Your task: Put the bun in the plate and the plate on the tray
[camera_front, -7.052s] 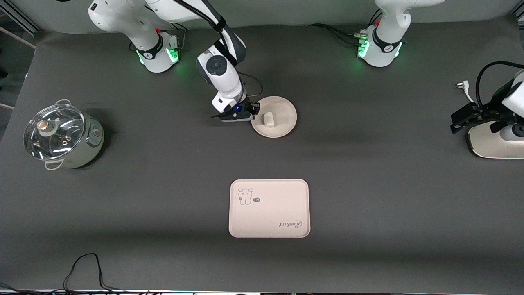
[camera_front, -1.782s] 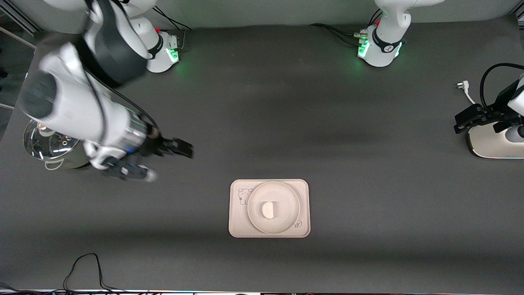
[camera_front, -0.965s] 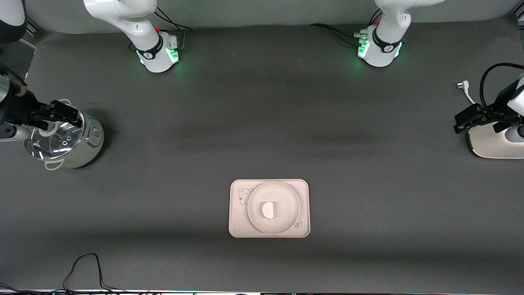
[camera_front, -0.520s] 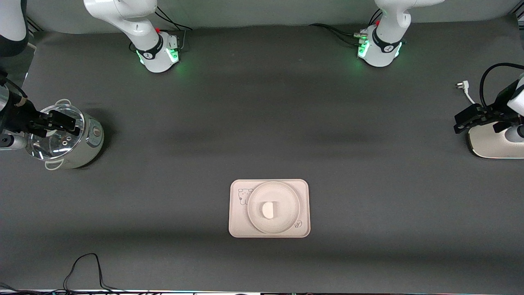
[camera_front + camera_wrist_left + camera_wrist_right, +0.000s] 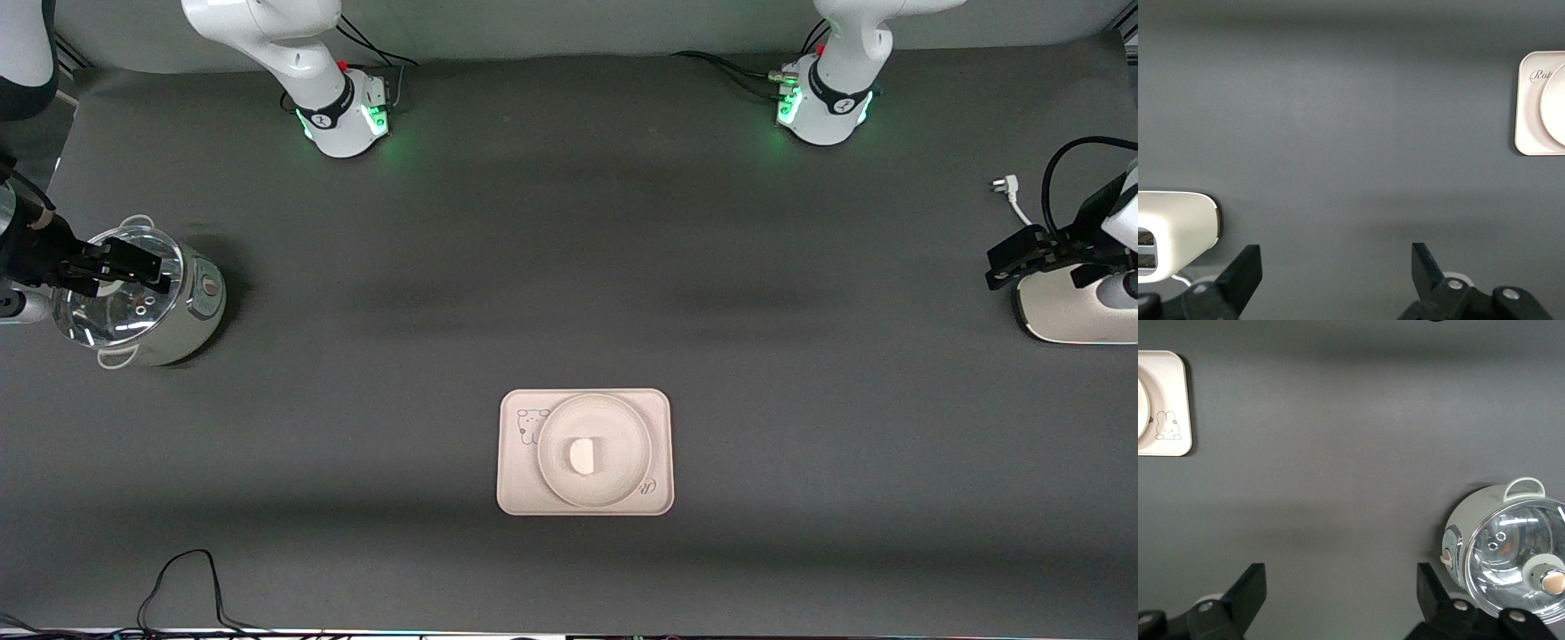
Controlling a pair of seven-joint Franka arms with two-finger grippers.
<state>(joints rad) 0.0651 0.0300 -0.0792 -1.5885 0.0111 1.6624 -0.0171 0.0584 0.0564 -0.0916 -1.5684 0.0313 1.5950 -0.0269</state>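
The off-white bun (image 5: 582, 456) lies in the round cream plate (image 5: 618, 425). The plate rests on the cream-pink tray (image 5: 518, 487), mid-table and near the front camera. My right gripper (image 5: 142, 264) hangs open and empty over the glass-lidded pot, well away from the tray. In the right wrist view only a corner of the tray (image 5: 1165, 400) shows past the right gripper (image 5: 1338, 587). My left gripper (image 5: 1000, 260) waits open and empty at the left arm's end of the table. The left wrist view has the left gripper (image 5: 1337, 267) over bare mat, with the tray (image 5: 1530, 113) and plate (image 5: 1555, 100) at its border.
A pale green pot with a glass lid (image 5: 133, 298) stands at the right arm's end. A white appliance (image 5: 1071, 307) with a plug and cable (image 5: 1009, 191) sits at the left arm's end. A black cable (image 5: 182, 573) lies by the front edge.
The plate with the bun went from near the arm bases onto the tray. My right arm let go, swung away to the pot, and has barely moved in the last second.
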